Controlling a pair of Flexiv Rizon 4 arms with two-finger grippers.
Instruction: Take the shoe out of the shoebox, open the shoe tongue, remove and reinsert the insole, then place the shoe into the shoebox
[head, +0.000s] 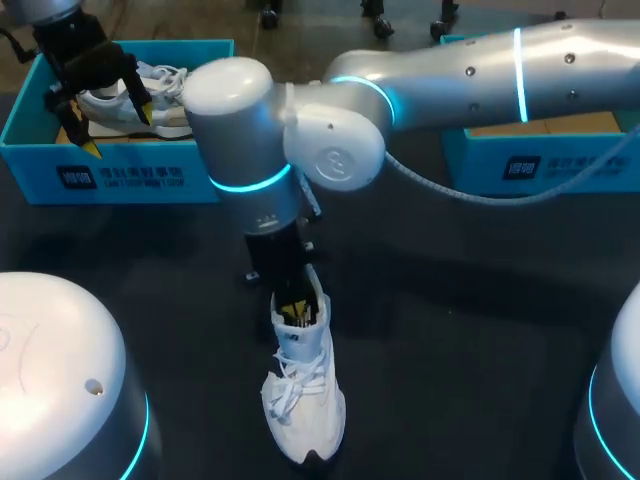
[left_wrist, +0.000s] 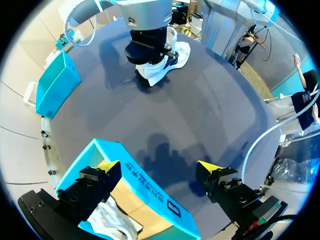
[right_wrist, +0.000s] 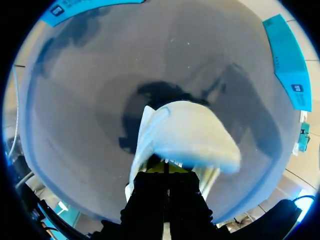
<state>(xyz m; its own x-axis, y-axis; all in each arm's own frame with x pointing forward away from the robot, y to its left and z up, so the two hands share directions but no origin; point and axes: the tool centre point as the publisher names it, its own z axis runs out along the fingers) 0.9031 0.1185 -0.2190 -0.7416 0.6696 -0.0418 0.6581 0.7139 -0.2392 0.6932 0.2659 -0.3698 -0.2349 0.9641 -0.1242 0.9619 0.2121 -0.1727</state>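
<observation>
At the upper left of the head view, the left claw (head: 117, 131) hangs over a teal shoebox (head: 130, 182). It is released, its yellow-tipped fingers (left_wrist: 107, 167) spread wide; in the left wrist view one finger stands above the box and the other above the table (head: 450, 330), with the box wall under the gap. A second shoe (head: 150, 105), white, lies inside this box.

At lower centre the shoe (head: 305, 400), white and laced, stands on the dark table, well apart from the box, its toe towards the frame's bottom edge. The right arm (head: 480, 70) comes in from the upper right and reaches past the middle. The right claw (head: 296, 305) points down into the shoe's opening at the heel end. Its black fingers (right_wrist: 150, 200) are clenched side by side; whether they pinch anything cannot be told.

At the upper right, behind that arm, is another teal box (head: 530, 165).
</observation>
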